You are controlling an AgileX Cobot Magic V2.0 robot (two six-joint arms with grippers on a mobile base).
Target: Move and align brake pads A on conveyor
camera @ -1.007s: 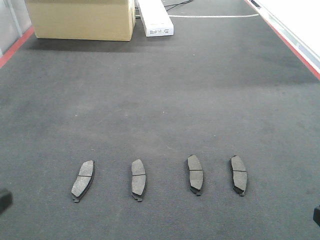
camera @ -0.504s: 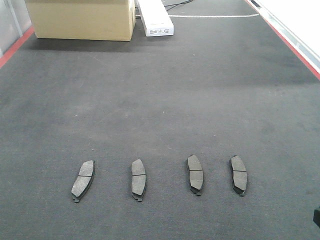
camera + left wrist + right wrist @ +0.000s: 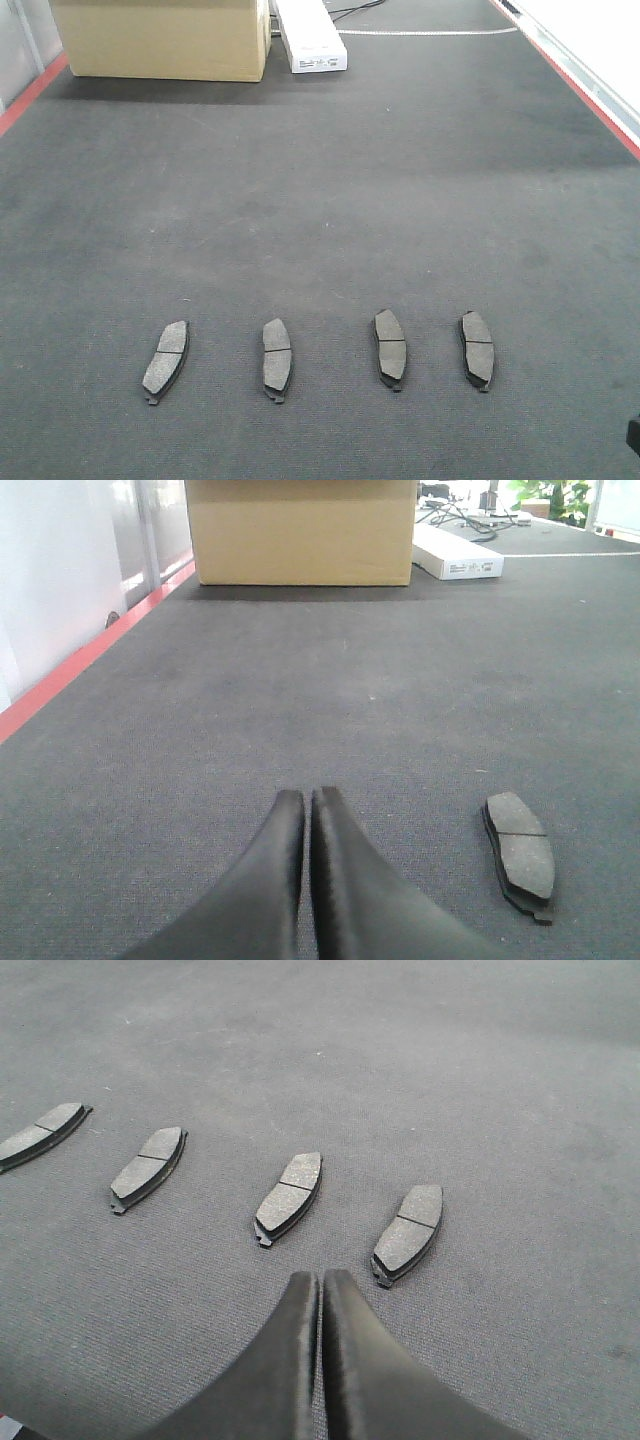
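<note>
Gone from the front view's lower-left corner: a dark arm part seen earlier.
Four pads (image 3: 166, 358) (image 3: 276, 356) (image 3: 390, 346) (image 3: 477, 348) lie in a row on the conveyor (image 3: 320, 200); left gripper (image 3: 307, 798) and right gripper (image 3: 320, 1278) are both closed, holding nothing.

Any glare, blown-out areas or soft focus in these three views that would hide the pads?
Front view: the upper right corner is blown out white beyond the red edge strip; all four brake pads are evenly lit and sharp. Left wrist view: the left edge is washed out; the shut left gripper looks soft. Right wrist view: even light, pads crisp, right gripper slightly soft.
</note>
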